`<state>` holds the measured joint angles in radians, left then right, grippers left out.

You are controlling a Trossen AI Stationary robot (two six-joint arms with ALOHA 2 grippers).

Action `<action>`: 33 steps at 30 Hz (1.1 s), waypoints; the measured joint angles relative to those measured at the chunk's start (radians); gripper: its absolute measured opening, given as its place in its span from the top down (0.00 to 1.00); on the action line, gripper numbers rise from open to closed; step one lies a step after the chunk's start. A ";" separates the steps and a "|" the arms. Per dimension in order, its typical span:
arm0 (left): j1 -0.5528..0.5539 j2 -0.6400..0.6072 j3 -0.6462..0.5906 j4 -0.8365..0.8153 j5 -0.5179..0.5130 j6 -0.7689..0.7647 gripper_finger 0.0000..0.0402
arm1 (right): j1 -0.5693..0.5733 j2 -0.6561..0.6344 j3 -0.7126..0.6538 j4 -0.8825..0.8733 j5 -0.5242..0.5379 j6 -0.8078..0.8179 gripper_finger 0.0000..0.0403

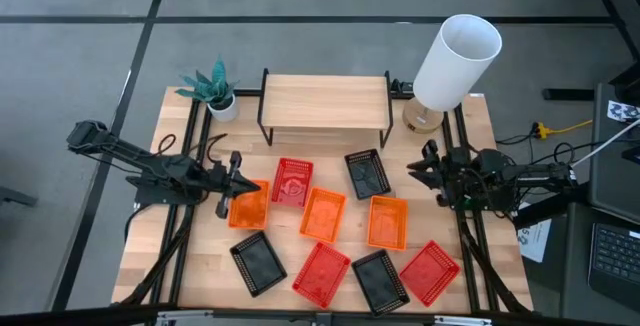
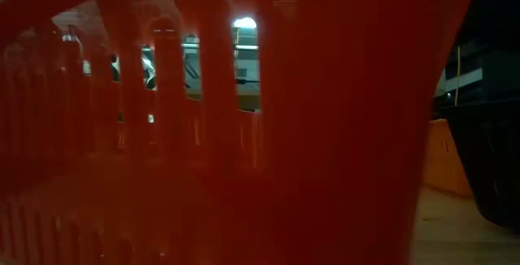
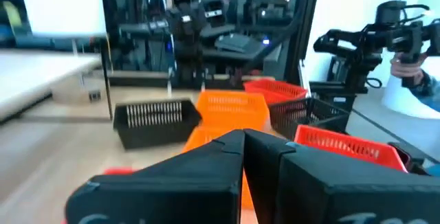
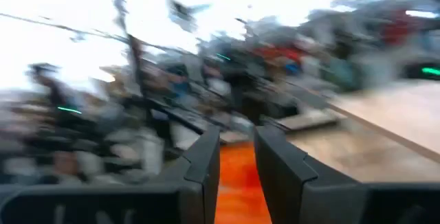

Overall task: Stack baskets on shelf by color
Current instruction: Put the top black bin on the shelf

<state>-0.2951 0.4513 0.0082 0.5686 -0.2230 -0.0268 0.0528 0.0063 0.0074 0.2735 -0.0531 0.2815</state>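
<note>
High view: shelf (image 1: 326, 101) bare at far centre of counter (image 1: 200, 266), all nine baskets loose on the counter in front of it. Left pincer (image 1: 236, 178) over the left orange basket (image 1: 249, 206); left wrist view shows its fingers (image 3: 227, 157) nearly together, orange between them, a grip unclear. Right pincer (image 1: 424, 176) at right edge, narrow gap in right wrist view. Low view blocked by a red basket (image 2: 244, 135).

Baskets (image 1: 325, 216) scattered before shelf (image 1: 325, 101), plant (image 1: 213, 88) left, lamp (image 1: 450, 66) right
</note>
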 joint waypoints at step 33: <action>0.000 0.000 0.000 0.160 -0.001 0.244 1.00 | 0.171 1.030 0.690 -0.653 0.157 -0.029 0.77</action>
<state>-0.2951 0.4512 0.0082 0.7287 -0.2237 0.2176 0.2234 1.0366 0.6977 -0.3799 0.1039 0.2526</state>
